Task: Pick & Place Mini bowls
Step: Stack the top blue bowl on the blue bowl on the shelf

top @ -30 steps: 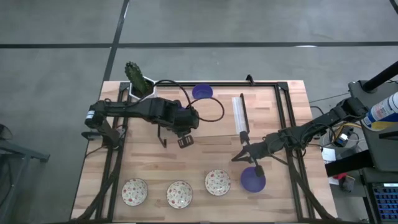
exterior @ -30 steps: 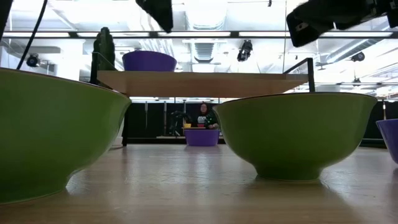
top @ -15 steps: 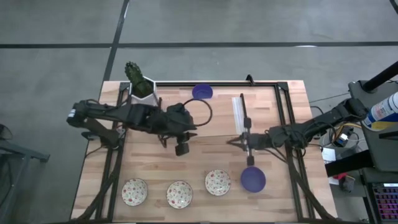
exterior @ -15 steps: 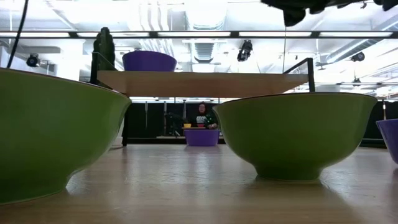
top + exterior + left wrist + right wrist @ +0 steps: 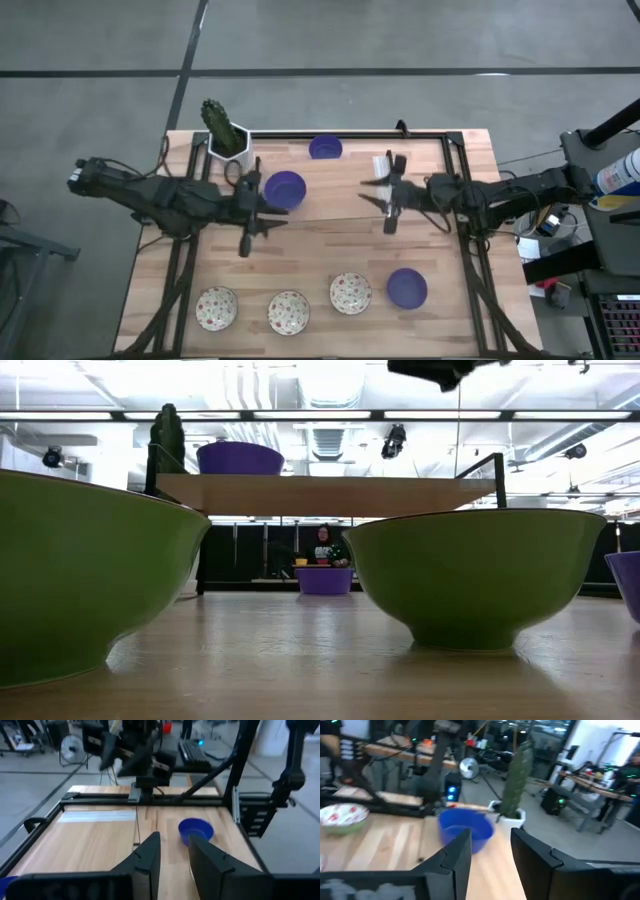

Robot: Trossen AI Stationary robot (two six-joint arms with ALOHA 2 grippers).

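Table (image 5: 330, 250): blue bowl (image 5: 285, 189) just beside left end effector (image 5: 252, 236), seemingly apart

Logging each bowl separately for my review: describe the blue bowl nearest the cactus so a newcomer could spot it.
Start at the cactus pot in the table's far left corner. Just in front of it, toward the middle, sits a blue bowl beside the left gripper. It looks larger than the blue bowl at the far edge.

Left gripper (image 5: 174, 854): fingers parted, nothing between them. A blue mini bowl (image 5: 195, 829) sat on the wooden table (image 5: 90, 840) just beyond the fingertips, empty. Farther ahead, the right arm's gripper (image 5: 131, 762) hung above the table. Black frame rails (image 5: 150, 800) ran beyond it.
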